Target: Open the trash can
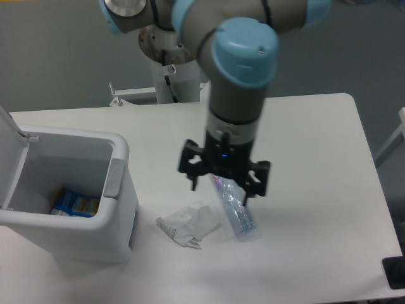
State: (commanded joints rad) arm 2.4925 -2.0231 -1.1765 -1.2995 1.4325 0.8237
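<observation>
Fingers of the hand stand spread wide, one dark tip out to either side of the wrist, and nothing sits between them. The hand holds nothing and I see no contact with anything; it hangs above the surface, well to the right of the trash can. A small blue light glows on its black body.

The arm comes in from the top, its grey forearm pointing almost straight down with a pale blue cap over the last joint, so the hand faces the surface squarely. Its two fingertips straddle the upper end of a clear plastic tube, which lies flat to the right of the trash can and slants away from it toward the near edge. How high the fingers are above that tube I cannot tell from this angle.

The trash can stands at the far left of the surface, a boxy white bin with rounded corners. Its lid is already swung up, standing on edge along the bin's left side, and the mouth is open. A grey tab sits on the right rim, the side nearest the hand. Down inside, at the bottom, lies a blue and white packet.

Between the trash can and the tube, just right of the bin's lower corner, a crumpled white wrapper rests on the surface.
</observation>
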